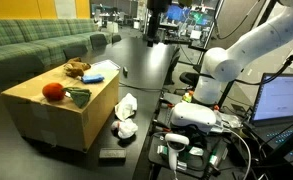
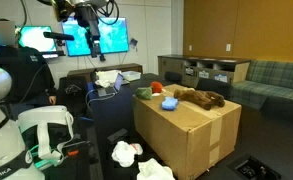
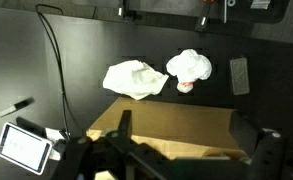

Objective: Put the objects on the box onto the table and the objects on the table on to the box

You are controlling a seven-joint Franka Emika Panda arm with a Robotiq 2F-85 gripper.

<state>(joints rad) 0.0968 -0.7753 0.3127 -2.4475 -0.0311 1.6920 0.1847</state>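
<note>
The tan box [image 1: 61,115] [image 2: 186,128] stands on the black table [image 1: 146,70]. On its top lie a red ball [image 1: 53,91] [image 2: 169,103], a dark green cloth [image 1: 79,97] [image 2: 144,92], a brown plush toy [image 1: 76,68] [image 2: 198,97] and a flat blue block [image 1: 96,77] [image 2: 157,88]. Two white cloth wads [image 1: 125,104] [image 3: 136,78] [image 3: 189,66] and a flat black bar [image 1: 112,153] [image 3: 239,75] lie on the table beside the box. My gripper [image 1: 154,18] [image 2: 86,15] [image 3: 186,142] hangs high above the box's edge [image 3: 171,122], open and holding nothing.
A green striped sofa [image 1: 36,45] [image 2: 271,80] runs behind the box. The robot's white base [image 1: 221,75], a laptop [image 1: 281,100] and cabling stand on one side. A black cable [image 3: 56,60], a pen [image 3: 16,106] and a small device [image 3: 24,145] lie on the table.
</note>
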